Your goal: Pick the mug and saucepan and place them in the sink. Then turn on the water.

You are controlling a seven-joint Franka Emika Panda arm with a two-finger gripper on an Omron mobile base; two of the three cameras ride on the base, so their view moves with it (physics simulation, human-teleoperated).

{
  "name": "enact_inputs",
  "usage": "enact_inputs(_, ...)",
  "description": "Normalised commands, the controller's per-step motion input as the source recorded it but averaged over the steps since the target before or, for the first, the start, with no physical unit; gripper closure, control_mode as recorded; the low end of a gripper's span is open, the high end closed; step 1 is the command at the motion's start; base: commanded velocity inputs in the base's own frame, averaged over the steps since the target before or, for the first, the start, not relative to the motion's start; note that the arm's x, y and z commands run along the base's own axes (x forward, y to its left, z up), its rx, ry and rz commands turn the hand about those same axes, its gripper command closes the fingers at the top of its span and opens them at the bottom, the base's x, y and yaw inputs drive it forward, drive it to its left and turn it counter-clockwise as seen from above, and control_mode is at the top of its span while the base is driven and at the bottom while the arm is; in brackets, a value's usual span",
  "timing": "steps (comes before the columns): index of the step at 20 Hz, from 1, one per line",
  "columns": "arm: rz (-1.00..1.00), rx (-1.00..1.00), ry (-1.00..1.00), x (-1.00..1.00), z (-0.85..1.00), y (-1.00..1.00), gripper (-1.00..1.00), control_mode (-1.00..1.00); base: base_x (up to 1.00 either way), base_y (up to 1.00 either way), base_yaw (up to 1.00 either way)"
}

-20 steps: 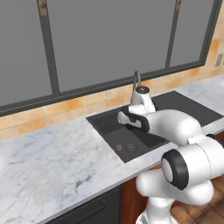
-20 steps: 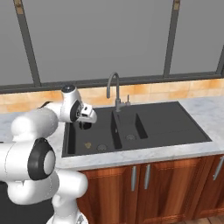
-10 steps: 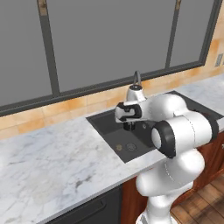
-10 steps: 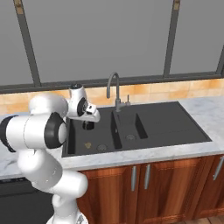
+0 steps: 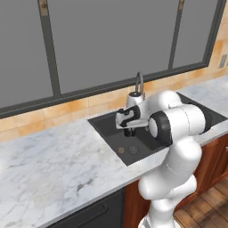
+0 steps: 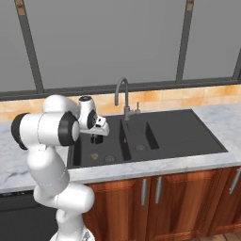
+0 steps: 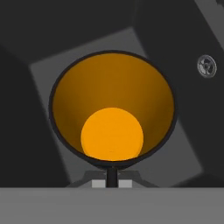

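My gripper point(image 5: 129, 132) is clamped shut on the handle of the mug point(image 7: 113, 109), which hangs upright under the hand with its orange inside facing the hand camera. It hangs over the left basin of the sink point(image 6: 197, 141), so the floor lies straight below and the coming move is down, with the drain point(image 7: 206, 65) off to one side. I count one mug, one tap point(image 6: 123, 96) and two basins; I can't pick out a saucepan.

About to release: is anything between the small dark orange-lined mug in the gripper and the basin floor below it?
Nothing visible. The small dark orange-lined mug hangs in the shut gripper over bare floor of the dark grey sink basin; the round drain sits off to one side.
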Motion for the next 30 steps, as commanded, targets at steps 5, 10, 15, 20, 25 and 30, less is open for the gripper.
enact_inputs(5,0.00,0.00,0.00,0.20,-0.38,0.00,1.00,-1.00,0.00,0.00,0.00)
enact_inputs(10,-0.01,0.00,0.00,0.36,-0.31,-0.01,1.00,-1.00,0.00,0.00,0.00)
enact_inputs(15,-0.01,0.00,0.00,0.29,-0.29,-0.05,1.00,-1.00,0.00,0.00,0.00)
enact_inputs(20,-0.01,0.00,-0.01,0.17,-0.32,-0.08,1.00,-1.00,0.00,0.00,0.00)
enact_inputs(25,-0.01,0.00,-0.02,0.14,-0.34,-0.03,1.00,-1.00,0.00,0.00,0.00)
enact_inputs(30,-0.01,0.00,-0.04,0.16,-0.20,0.00,1.00,-1.00,0.00,0.00,0.00)
